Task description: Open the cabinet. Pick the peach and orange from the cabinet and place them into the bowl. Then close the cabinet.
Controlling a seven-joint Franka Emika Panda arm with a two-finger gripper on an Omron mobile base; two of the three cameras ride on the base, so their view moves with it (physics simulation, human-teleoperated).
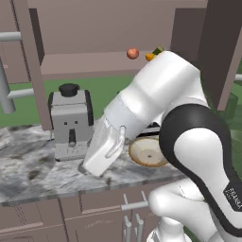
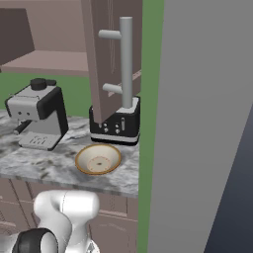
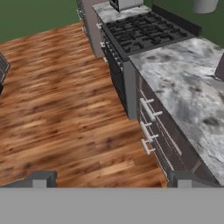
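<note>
Hand view, claw [image 3: 111, 177] wide open (empty), cabinet [image 1: 113, 35] open, peach [image 1: 133, 53] inside.

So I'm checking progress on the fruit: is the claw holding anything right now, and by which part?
Nothing is held. The claw is open over the wooden floor, fingertips apart with nothing between them.

Cabinet [image 1: 118, 42] stood open above the counter [image 1: 28, 165]; peach [image 1: 133, 53] sat left of orange [image 1: 150, 57] on its shelf. Bowl [image 2: 98, 159] lay on counter, before toaster [image 2: 116, 126], right of coffee machine [image 2: 39, 118].
</note>
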